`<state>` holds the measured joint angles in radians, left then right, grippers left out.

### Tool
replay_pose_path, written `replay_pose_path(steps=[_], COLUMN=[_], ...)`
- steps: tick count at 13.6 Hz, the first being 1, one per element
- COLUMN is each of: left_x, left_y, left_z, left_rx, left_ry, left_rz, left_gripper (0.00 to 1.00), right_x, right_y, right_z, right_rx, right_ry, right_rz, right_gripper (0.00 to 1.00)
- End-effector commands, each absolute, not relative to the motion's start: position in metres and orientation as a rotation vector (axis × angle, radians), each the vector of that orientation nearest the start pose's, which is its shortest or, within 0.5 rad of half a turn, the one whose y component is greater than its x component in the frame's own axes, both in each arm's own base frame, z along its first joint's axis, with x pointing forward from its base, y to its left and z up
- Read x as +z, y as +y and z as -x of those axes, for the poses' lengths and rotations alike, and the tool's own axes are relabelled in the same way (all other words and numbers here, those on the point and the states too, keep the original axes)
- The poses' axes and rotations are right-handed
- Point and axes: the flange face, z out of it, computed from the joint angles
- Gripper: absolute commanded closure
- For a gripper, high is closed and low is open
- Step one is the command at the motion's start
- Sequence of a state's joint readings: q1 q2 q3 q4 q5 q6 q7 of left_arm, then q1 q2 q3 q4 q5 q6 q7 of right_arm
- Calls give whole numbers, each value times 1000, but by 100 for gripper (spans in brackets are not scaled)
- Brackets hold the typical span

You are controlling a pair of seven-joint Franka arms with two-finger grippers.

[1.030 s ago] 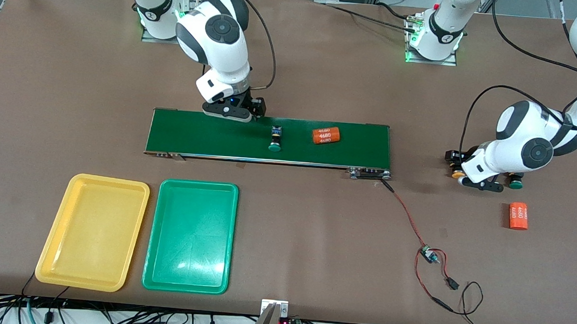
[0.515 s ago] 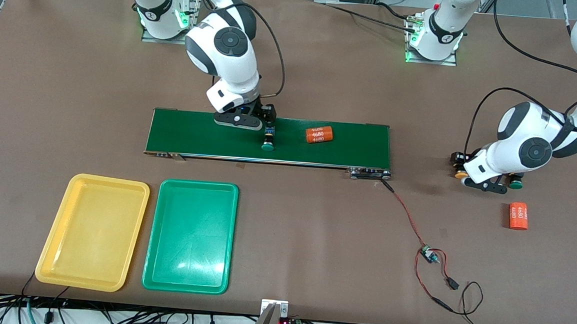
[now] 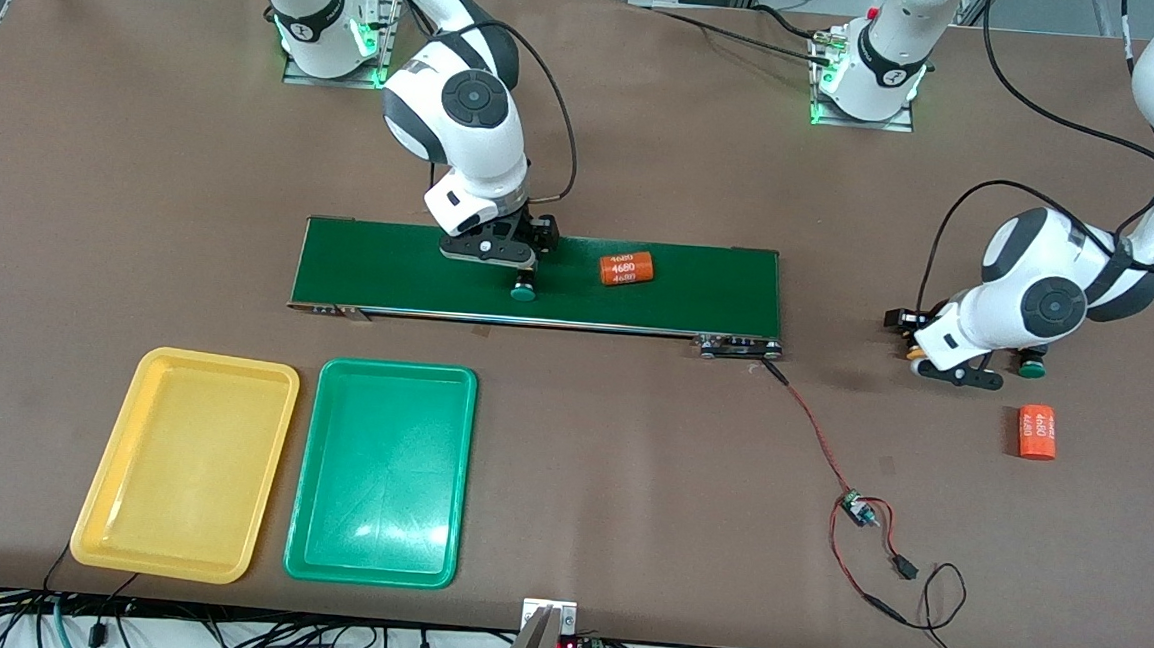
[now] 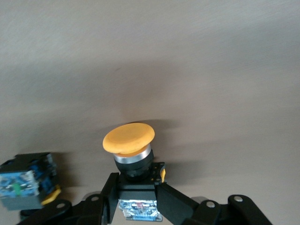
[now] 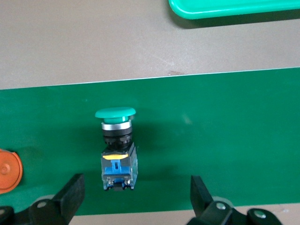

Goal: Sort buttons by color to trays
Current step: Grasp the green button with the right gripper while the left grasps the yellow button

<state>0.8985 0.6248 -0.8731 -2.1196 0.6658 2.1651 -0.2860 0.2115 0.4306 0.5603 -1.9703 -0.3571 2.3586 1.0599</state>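
1. R pincer (image 5: 133,197) low over conveyor belt (image 3: 699,291), fingers wide apart, straddling green button (image 5: 116,146) lying on its side on belt; nothing gripped yet.
2. For a clean grip: centre on black-and-blue body, not round cap; drop a bit more, then close.
3. Orange 4680 cylinder (image 3: 626,268) close by on belt, toward L arm's end; keep fingers off it.
4. L pincer (image 4: 138,208) low over counter (image 3: 630,447) at L arm's end, clamped on body of yellow-orange button (image 4: 130,145), cap clear of fingers.
5. Lift straight; second switch (image 4: 28,180) lies just beside.
6. Yellow tray (image 3: 115,506) + green tray (image 3: 310,518) side by side, nearer front cam, both unfilled.
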Motion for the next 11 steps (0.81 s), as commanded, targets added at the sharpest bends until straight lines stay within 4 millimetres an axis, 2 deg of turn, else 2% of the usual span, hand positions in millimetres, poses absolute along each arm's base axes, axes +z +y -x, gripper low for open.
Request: replay_pose_path(steps=[1,2,4,6,7,8,9,11], left_x=[230,248,273,290,298,301,302,282], left_y=[-30,-52,-109,-171,-209,-255,-283,-304], left_z=[-548,-549,-544,-539,-533,-521,-514,-509], left_rx=[417,421,452,504,537,546,543,546], left_ry=[214,188,143,144,109,26,8,16], left_rz=[3021,3001,2983,3048,3080,3081,3083,3062], left_gripper=[85,85,85,84,84,82,82,80], right_x=[278,275,264,258,255,250,250,250], right_y=[420,419,418,417,413,409,409,408], right_z=[-459,-459,-459,-462,-466,-469,-469,-469], right_rx=[-100,-94,-100,-106,-126,-135,-135,-132], right_ry=[138,136,101,89,76,64,59,54], right_rz=[3111,3113,3132,3126,3130,3136,3136,3139], right_gripper=[0,0,0,3,10,20,29,59])
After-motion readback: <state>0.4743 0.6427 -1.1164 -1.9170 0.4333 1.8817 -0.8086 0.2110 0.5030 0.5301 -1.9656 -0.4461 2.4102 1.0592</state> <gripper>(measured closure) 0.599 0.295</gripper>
